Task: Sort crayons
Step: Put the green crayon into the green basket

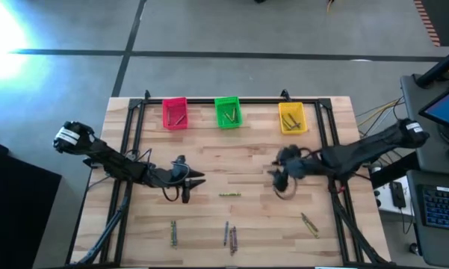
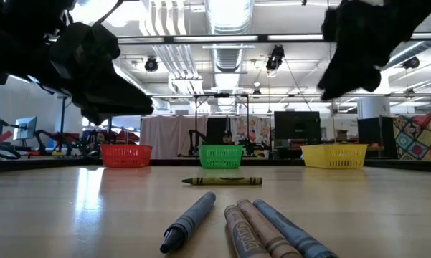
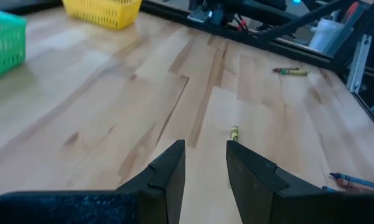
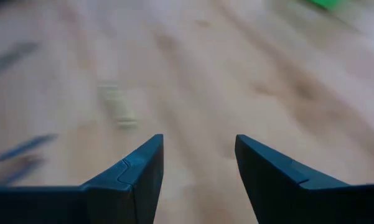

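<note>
One olive crayon [image 1: 229, 195] [image 2: 222, 180] lies flat on the wooden table's middle, between my two grippers. My left gripper [image 1: 193, 181] [image 3: 205, 152] hovers to its left, open and empty, with the crayon [image 3: 234, 132] just past its fingertips. To the crayon's right, my right gripper [image 1: 279, 179] [image 4: 199, 142] hangs above the table, open with nothing between its fingers. More crayons lie near the front edge: an olive pair [image 1: 173, 233], a bluish and brownish group [image 1: 230, 237] [image 2: 247, 228], and an olive pair [image 1: 308, 223].
Three small bins stand in a row at the far edge, each with crayons inside: pink [image 1: 175, 113], green [image 1: 227, 112], yellow [image 1: 291, 117]. A black frame [image 1: 134, 142] runs round the table's sides and back.
</note>
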